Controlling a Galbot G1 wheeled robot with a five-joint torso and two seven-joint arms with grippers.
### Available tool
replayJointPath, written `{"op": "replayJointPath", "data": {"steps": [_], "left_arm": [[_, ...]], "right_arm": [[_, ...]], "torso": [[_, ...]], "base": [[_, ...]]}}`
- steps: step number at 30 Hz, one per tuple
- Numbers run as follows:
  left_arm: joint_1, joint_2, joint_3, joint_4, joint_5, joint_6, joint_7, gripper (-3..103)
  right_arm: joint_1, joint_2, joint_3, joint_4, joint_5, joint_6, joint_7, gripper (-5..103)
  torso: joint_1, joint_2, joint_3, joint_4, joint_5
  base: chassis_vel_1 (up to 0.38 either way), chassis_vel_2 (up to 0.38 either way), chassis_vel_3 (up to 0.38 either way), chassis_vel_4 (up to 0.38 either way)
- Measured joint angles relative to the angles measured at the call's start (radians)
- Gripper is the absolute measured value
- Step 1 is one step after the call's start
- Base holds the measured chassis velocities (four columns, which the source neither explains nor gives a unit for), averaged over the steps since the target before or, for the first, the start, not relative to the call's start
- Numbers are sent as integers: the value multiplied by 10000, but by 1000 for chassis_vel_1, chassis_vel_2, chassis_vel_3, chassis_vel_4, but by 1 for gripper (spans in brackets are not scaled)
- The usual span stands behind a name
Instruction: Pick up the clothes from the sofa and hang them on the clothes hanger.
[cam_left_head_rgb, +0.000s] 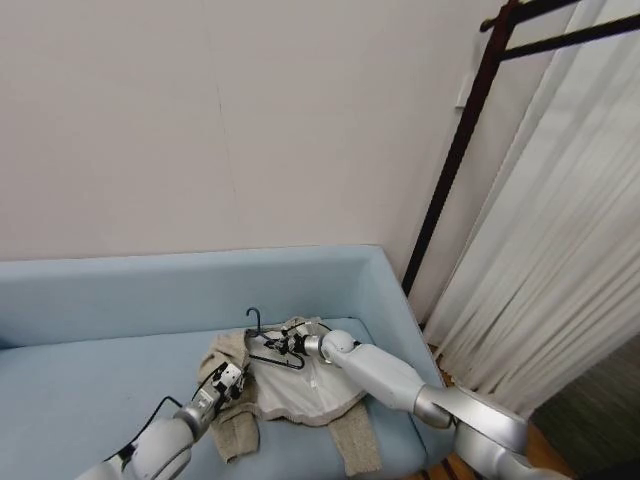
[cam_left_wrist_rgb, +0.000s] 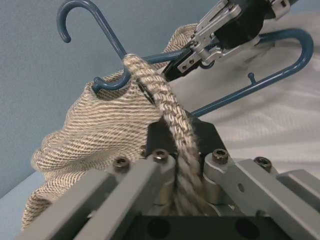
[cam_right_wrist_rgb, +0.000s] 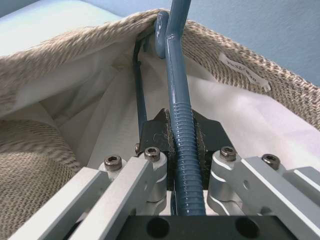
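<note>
Head view looks down on the pale blue sofa (cam_left_head_rgb: 90, 300), where the beige knit garment (cam_left_head_rgb: 300, 395) lies crumpled on the seat toward its right end. The blue hanger (cam_right_wrist_rgb: 177, 65) is tucked into its collar, hook toward the backrest. The left gripper (cam_left_wrist_rgb: 181, 145) is pinched tight on the garment's braided edge at its left side. The right gripper (cam_right_wrist_rgb: 182, 135) is clamped round the hanger's ribbed bar. A dark clothes rack (cam_left_head_rgb: 455, 150) stands right of the sofa.

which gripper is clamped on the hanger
The right gripper: its fingers are shut on the ribbed bar of the blue hanger. The left gripper instead pinches the edge of the beige knit cardigan.
</note>
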Motion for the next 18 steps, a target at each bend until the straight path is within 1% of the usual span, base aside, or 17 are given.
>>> {"op": "replayJointPath", "data": {"steps": [1, 4, 6, 7, 8, 9, 10, 13, 14, 16, 17, 18], "left_arm": [[0, 0, 0, 0, 0, 0, 0, 7], [42, -66, -23, -47, -25, -126, -164, 23], [136, -64, -100, -150, -31, -128, -276, 23], [275, -31, -218, -322, -63, -129, -470, 34], [419, 28, -346, -513, -119, -126, -664, 34], [555, 107, -469, -714, -180, -95, -831, 39], [555, 107, -469, -714, -180, -95, -831, 39], [781, 326, -668, -1220, -394, 14, -1192, 55], [781, 326, -668, -1220, -394, 14, -1192, 55], [754, 356, -691, -1362, -512, 157, -1372, 66], [725, 356, -692, -1405, -573, 241, -1458, 66], [704, 348, -696, -1432, -626, 314, -1539, 72]], "right_arm": [[0, 0, 0, 0, 0, 0, 0, 8], [-22, 102, 77, -155, -172, 151, 77, 8], [-45, 117, 90, -186, -202, 174, 93, 8], [-74, 127, 104, -209, -219, 205, 96, 8], [-98, 130, 131, -222, -232, 223, 96, 8], [-121, 135, 159, -229, -234, 234, 95, 8], [-121, 135, 159, -229, -234, 234, 95, 8], [-136, 199, 185, -337, -373, 297, -36, 8], [-136, 199, 185, -337, -373, 297, -36, 8], [-110, 297, 183, -470, -471, 313, -162, 8], [-91, 376, 183, -561, -500, 315, -212, 8], [-76, 475, 198, -693, -555, 317, -273, 8]], "torso": [[0, 0, 0, 0, 0], [0, 0, 0, -1, 0], [1, 0, 0, 1, 0], [1, -1, 0, 1, 0], [0, -1, 0, 1, 0], [0, 0, -1, 1, 1], [0, 0, -1, 1, 1], [0, 0, -2, 0, 1], [0, 0, -2, 0, 1], [1, 0, -1, -3, 1], [0, 0, -2, -3, 0], [0, 0, -1, -2, 1]], "base": [[0, 0, 0, 0], [0, 0, 0, 0], [0, 0, 0, 0], [0, 0, 0, 0], [0, 0, 0, 0], [0, 0, 0, 0], [0, 0, 0, 0], [0, 0, 0, 0], [0, 0, 0, 0], [0, 0, 0, 0], [0, 0, 0, 0], [0, 0, 0, 0]]}}
